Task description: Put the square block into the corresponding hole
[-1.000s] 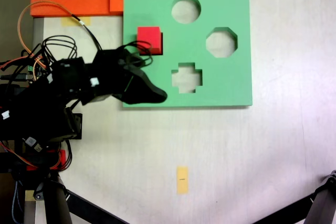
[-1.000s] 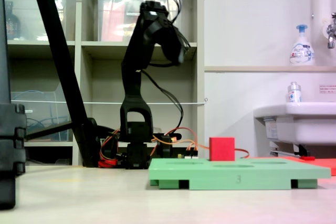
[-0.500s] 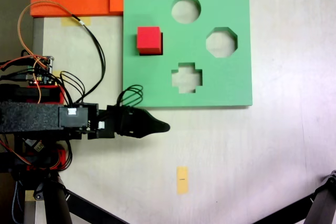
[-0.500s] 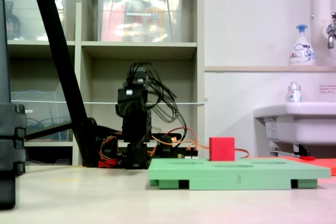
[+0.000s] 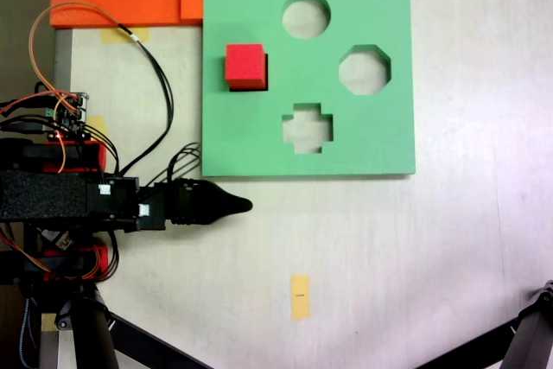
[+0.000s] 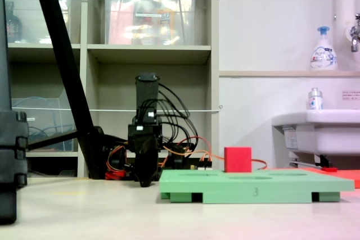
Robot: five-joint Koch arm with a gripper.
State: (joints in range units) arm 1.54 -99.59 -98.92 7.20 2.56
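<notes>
The pale worktop [image 5: 449,257] carries the green foam board [image 5: 259,140], whose round, octagonal and cross cutouts are open, while the square block [image 5: 244,64] sits in the corresponding hole [image 5: 265,73] at the board's nine o'clock side, standing proud of the surface in the low fixed view [image 6: 238,159]. The arm, a second ago bent over the board beside the block, has folded back and now lies low off the board's seven o'clock corner. The hand [image 5: 240,206] holds nothing, though whether it is wide or narrow I cannot tell, so the placing looks finished.
</notes>
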